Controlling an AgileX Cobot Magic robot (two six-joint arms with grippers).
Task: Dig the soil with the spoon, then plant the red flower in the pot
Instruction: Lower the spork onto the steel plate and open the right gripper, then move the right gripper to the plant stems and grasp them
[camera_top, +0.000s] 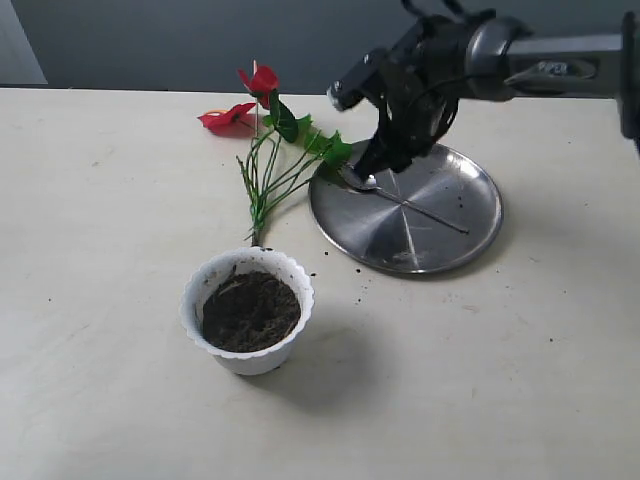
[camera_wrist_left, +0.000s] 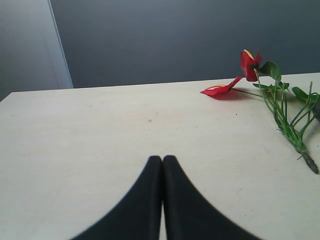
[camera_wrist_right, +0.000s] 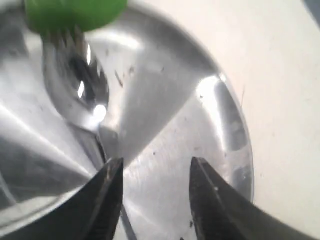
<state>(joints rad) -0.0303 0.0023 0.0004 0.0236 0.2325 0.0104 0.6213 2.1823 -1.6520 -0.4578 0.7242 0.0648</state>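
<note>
Nearest the exterior camera, the pot (camera_top: 247, 310) sits with the soil (camera_top: 250, 311) inside, bare table (camera_top: 100, 380) all around it. Behind it the red flower (camera_top: 262, 150) lies flat, stem ends close to the scalloped rim. To its right, the spoon (camera_top: 405, 203) rests on the steel plate (camera_top: 470, 225). Right gripper (camera_wrist_right: 152, 172) hovers over the spoon's bowl end, jaws parted, empty. Left gripper (camera_wrist_left: 162, 162) has its fingers pressed together, holding nothing.

a pale cream table (camera_top: 110, 400) fills the foreground under soft, even light, backed by a dark grey-blue wall (camera_wrist_left: 165, 40) with a lighter panel (camera_wrist_left: 25, 45) beside it.
</note>
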